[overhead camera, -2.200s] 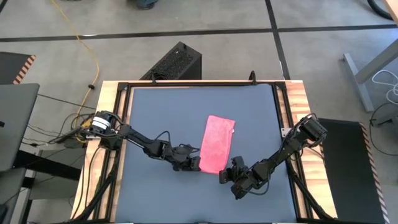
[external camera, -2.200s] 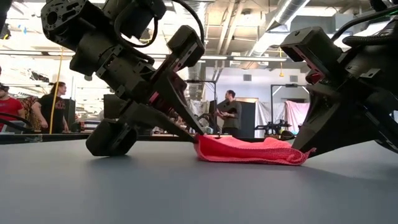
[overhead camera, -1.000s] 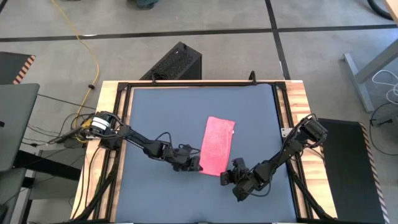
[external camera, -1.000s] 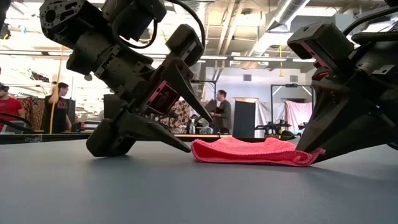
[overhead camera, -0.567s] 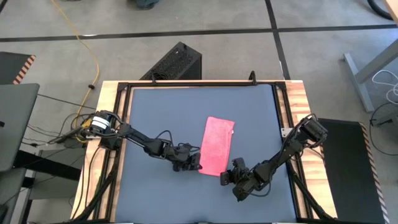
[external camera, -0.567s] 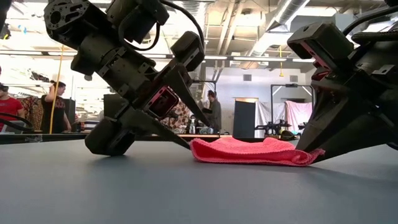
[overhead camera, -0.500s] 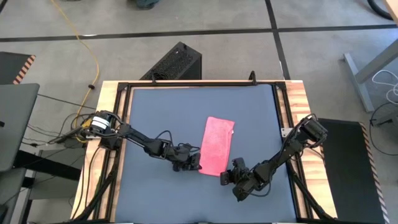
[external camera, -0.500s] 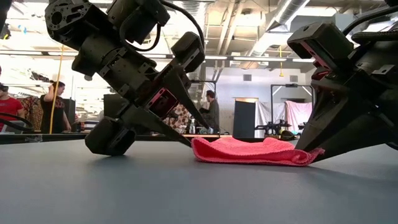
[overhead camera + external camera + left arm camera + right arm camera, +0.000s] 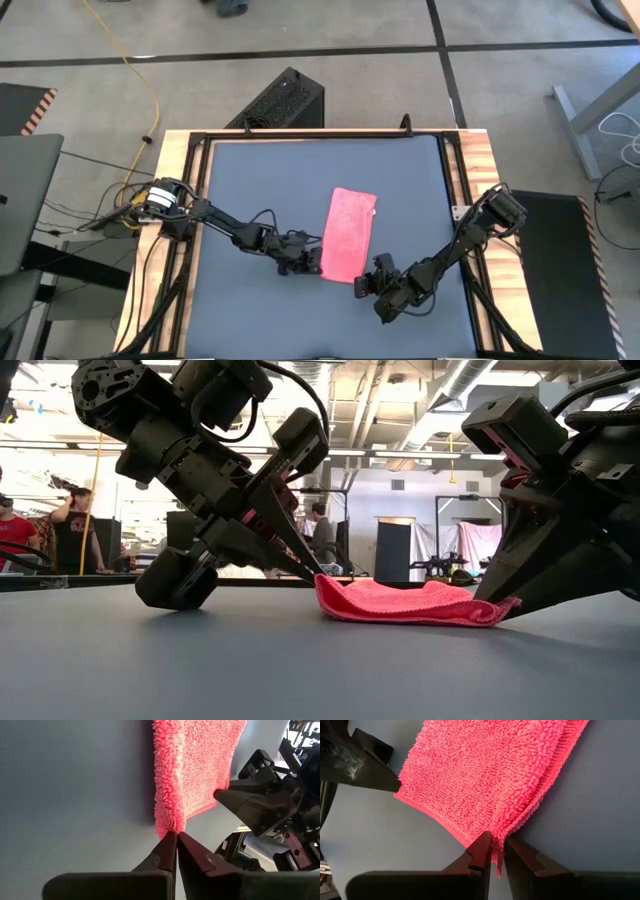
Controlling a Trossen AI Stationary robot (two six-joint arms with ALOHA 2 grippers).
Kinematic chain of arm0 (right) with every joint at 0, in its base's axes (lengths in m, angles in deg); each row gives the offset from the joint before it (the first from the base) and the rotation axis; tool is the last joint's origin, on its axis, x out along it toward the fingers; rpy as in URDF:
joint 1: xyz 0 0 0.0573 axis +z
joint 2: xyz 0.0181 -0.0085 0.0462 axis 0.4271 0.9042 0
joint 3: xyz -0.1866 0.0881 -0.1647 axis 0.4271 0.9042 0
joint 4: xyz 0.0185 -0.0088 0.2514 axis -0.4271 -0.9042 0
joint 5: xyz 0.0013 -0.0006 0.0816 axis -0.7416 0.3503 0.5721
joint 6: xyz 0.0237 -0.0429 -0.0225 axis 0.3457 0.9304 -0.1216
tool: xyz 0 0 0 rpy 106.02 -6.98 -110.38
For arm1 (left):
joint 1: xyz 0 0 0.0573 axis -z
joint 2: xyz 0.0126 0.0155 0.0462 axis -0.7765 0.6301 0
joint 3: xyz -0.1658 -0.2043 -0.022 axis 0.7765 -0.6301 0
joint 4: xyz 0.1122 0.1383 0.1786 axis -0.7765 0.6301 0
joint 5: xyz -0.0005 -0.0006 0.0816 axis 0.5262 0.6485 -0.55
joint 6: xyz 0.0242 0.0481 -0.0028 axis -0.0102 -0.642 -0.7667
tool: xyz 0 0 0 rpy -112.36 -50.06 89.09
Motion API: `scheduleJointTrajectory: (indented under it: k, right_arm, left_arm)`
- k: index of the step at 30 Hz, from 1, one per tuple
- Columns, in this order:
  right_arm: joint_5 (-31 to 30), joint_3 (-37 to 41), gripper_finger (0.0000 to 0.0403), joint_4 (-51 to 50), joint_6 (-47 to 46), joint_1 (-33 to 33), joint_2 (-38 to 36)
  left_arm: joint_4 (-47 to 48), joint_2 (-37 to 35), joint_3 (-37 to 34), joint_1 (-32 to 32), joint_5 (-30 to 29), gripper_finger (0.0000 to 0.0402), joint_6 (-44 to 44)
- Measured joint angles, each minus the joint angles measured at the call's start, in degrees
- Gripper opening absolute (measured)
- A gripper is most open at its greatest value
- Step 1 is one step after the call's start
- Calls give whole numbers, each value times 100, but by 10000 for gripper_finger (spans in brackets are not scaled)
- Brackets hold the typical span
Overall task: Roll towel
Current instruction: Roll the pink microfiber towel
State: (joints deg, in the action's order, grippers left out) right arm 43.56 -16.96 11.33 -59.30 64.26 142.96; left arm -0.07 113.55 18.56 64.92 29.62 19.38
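Note:
The pink towel [image 9: 352, 230] lies on the dark grey tabletop as a long narrow folded strip, running from far to near. My left gripper [image 9: 318, 263] is shut at the strip's near left corner. My right gripper [image 9: 362, 283] is part open at its near right corner. In the low view the towel [image 9: 410, 603] lies flat between the left gripper [image 9: 316, 576] and the right gripper [image 9: 503, 607]. My left gripper pinches the towel's near left corner [image 9: 170, 824] between its fingertips [image 9: 167, 845]. It comes slanting down from the table's left side. That corner [image 9: 324, 584] stands a little off the table; the rest lies flat. My right gripper has the towel's near right corner [image 9: 512, 827] loose between its two fingers, and a bit of the hem [image 9: 497, 862] shows in the gap. The fingers [image 9: 481, 847] slant down from the table's near right. I cannot tell how many layers are between them. The towel lies on the table.
Bare tabletop [image 9: 260, 190] lies to the left, beyond and in front of the towel. A wooden frame [image 9: 185, 160] edges the table. A black box [image 9: 285, 100] stands on the floor past the far edge. People move in the room behind [image 9: 320, 535].
My left gripper has shut from part open onto the towel's near left corner and rolled slightly. That corner has barely moved. The rest of the towel has stayed in place.

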Motion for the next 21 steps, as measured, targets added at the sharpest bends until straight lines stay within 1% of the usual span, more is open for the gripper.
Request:
scheduleJointTrajectory:
  k: [4,16,21]
  right_arm:
    - [0,0,70,0,-2,20,0]
    - [-8,0,22,-4,-145,225,0]
    - [5,0,20,-2,-168,225,-2]
  left_arm:
    - [-5,0,0,0,107,0,-59]
    - [-269,0,0,2,233,0,-107]
    - [-439,2,0,-11,393,0,-62]
